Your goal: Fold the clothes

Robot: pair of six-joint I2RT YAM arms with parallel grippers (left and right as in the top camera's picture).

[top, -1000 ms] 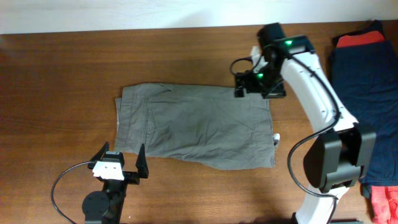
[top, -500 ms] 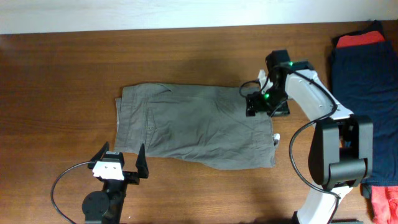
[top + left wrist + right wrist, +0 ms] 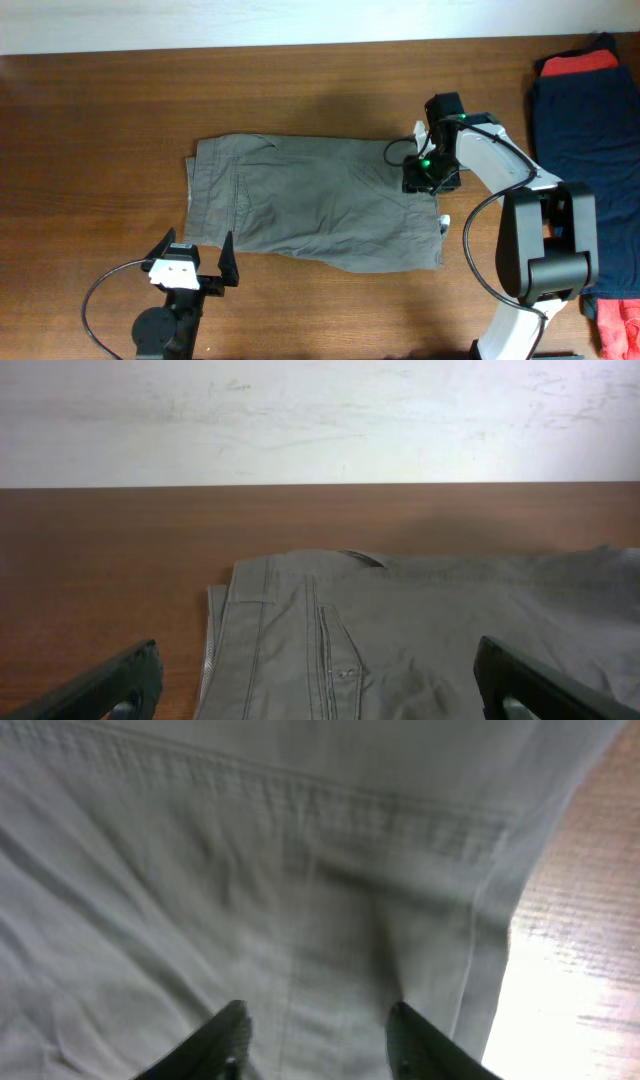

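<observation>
Dark brown wooden counter (image 3: 100, 120) runs wall to wall under a pale backdrop, and the grey-olive woven cotton shorts (image 3: 310, 205) lie folded in half at its middle, exactly where they lay a second ago. What has changed is the white right arm (image 3: 500, 165). It has swung in from above the far right corner of the shorts and dropped onto the cloth just inside their right edge. Its jaws have drawn in from wide to roughly half. The right wrist view shows both fingertips (image 3: 232, 1038) pressed into the fabric below a stitched band, with cloth lying between them. Whether a fold is truly pinched yet I cannot tell.

Left jaws hang wide and empty near the front left corner of the shorts, unmoved, touching nothing.

A dark navy garment (image 3: 590, 120) and a red garment (image 3: 580, 62) sit together at the right end.

I judge that a new grasp is just forming, and the shorts are already folded in half.
</observation>
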